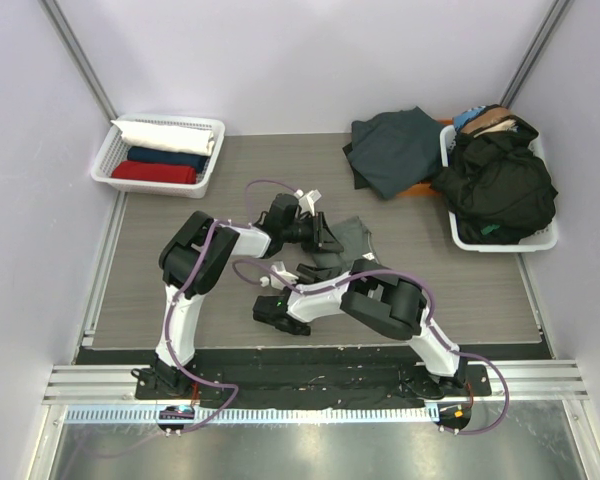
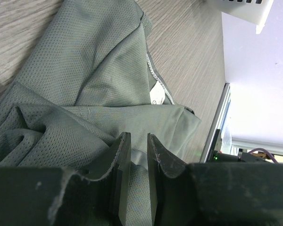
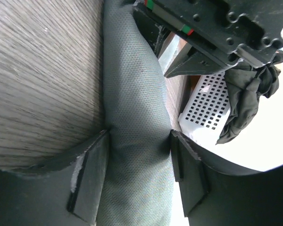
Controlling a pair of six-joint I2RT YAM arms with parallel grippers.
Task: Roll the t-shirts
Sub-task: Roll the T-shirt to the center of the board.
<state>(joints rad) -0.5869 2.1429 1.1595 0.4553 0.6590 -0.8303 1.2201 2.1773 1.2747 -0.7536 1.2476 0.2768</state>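
Observation:
A sage-grey t-shirt (image 1: pixel 355 238) lies bunched at the table's middle, partly under both arms. My left gripper (image 1: pixel 325 240) sits at its left edge. In the left wrist view the gripper (image 2: pixel 137 141) has its jaws nearly together with a fold of the shirt (image 2: pixel 99 61) between them, and the small neck label (image 2: pixel 156 94) shows beyond. My right gripper (image 1: pixel 315 270) is just in front of it. In the right wrist view that gripper (image 3: pixel 137 141) is closing around a rolled part of the shirt (image 3: pixel 132 84), with one pad at each of its sides.
A white lattice basket (image 1: pixel 108 160) at the back left holds rolled white (image 1: pixel 165 135), navy (image 1: pixel 165 158) and red (image 1: pixel 152 172) shirts. A dark teal shirt (image 1: pixel 392 150) lies at the back. A white basket (image 1: pixel 500 243) at the right holds a black clothes pile (image 1: pixel 495 185).

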